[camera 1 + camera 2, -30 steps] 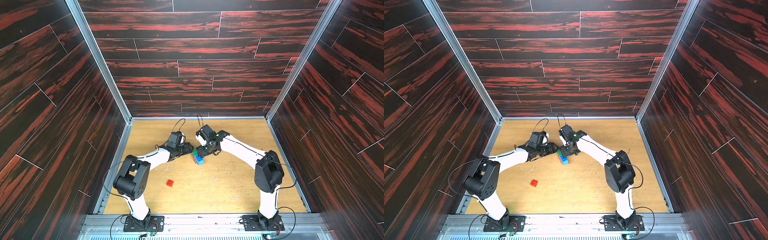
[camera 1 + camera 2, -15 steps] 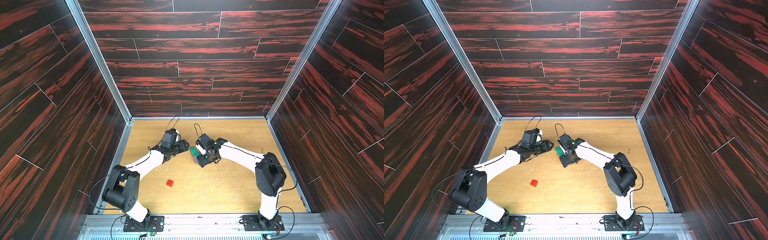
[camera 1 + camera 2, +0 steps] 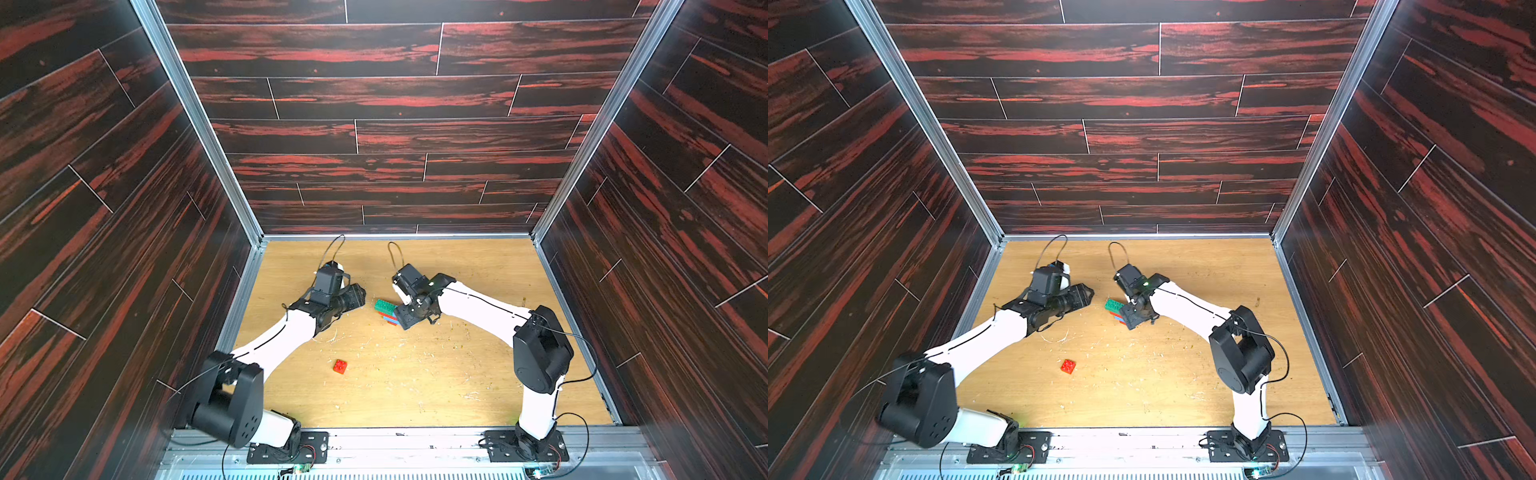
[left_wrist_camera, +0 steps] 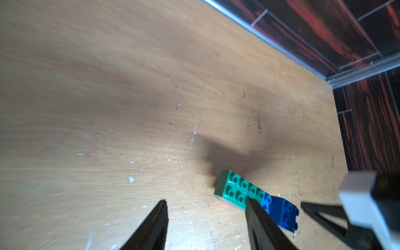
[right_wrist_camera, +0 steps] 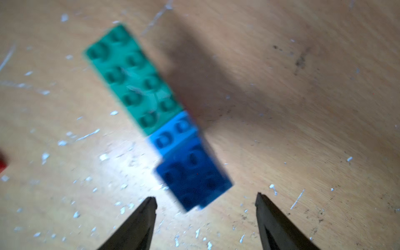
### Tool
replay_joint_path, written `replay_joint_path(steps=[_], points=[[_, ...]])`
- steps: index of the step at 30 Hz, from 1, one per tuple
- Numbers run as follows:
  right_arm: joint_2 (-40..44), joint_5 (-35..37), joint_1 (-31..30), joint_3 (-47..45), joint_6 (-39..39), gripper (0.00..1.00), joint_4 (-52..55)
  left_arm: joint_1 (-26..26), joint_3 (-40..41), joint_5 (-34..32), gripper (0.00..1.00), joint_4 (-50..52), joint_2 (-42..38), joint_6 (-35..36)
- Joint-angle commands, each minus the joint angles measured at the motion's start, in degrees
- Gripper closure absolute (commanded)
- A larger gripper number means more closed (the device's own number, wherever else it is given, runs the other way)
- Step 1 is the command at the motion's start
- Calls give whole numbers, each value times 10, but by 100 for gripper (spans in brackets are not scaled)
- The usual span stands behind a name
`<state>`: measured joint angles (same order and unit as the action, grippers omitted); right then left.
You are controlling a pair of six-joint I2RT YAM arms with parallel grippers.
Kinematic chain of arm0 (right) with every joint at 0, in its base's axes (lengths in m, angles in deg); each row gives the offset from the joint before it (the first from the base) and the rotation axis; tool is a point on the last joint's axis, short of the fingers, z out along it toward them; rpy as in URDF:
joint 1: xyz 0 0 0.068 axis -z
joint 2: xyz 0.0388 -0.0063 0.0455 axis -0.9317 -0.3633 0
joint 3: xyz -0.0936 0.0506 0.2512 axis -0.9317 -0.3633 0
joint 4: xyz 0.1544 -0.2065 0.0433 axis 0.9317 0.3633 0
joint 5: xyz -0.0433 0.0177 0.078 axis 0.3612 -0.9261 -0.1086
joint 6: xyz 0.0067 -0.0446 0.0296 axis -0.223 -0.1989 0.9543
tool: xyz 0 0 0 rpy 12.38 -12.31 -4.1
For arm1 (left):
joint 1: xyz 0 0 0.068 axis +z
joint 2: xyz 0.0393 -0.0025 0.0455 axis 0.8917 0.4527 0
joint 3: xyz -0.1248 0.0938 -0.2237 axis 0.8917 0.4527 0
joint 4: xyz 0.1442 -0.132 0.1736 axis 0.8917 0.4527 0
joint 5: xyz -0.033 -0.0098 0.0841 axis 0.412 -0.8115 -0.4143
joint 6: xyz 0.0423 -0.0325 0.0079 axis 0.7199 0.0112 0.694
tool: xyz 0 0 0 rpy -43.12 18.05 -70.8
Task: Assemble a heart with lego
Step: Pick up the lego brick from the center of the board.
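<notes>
I count two arms: one left arm [image 3: 282, 336] and one right arm [image 3: 478, 307]. I see one joined cluster of bricks [image 3: 385, 311] and one loose red brick [image 3: 340, 366]. On the cluster's top I make out one green brick [image 5: 132, 80], one light-blue brick [image 5: 173, 134] and one dark-blue brick [image 5: 192, 175].

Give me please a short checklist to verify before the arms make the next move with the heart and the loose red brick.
1. Right gripper open, nothing between its jaws: ok.
2. Left gripper open and empty: ok.
3. Heart lying on the table, gripped by neither arm: ok.
4. Red brick joined to the heart: not ok; it lies loose, apart from it.
5. Table around the red brick free of other bricks: ok.
6. Heart's bricks pressed fully together: cannot tell; the right wrist view is blurred.
</notes>
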<state>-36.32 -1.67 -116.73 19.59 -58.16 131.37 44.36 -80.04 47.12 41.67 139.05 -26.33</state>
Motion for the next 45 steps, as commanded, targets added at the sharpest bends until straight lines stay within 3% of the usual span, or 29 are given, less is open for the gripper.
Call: replay_joint_path(steps=[1, 6, 10, 17, 23, 31, 41, 45], points=[[35, -6, -61, 30, -28, 25, 8, 16, 17, -43, 38, 39, -55, 4], [22, -45, -134, 22, -23, 27, -41, 47, 50, -109, 35, 116, -140, -14], [-25, -184, -148, 20, 17, 33, -129, 85, 82, -117, 33, 145, -199, -26], [-110, -208, -181, 39, 3, 34, -200, 144, 127, -138, 33, 187, -272, -67], [-163, -189, -201, 66, -6, 39, -207, 171, 157, -130, 33, 179, -311, -86], [-214, -130, -210, 107, -14, 48, -180, 176, 155, -108, 33, 165, -289, -89], [-241, -93, -211, 139, -30, 46, -158, 177, 157, -98, 33, 150, -278, -89], [-237, -95, -211, 140, -33, 58, -156, 178, 154, -91, 33, 146, -272, -88]])
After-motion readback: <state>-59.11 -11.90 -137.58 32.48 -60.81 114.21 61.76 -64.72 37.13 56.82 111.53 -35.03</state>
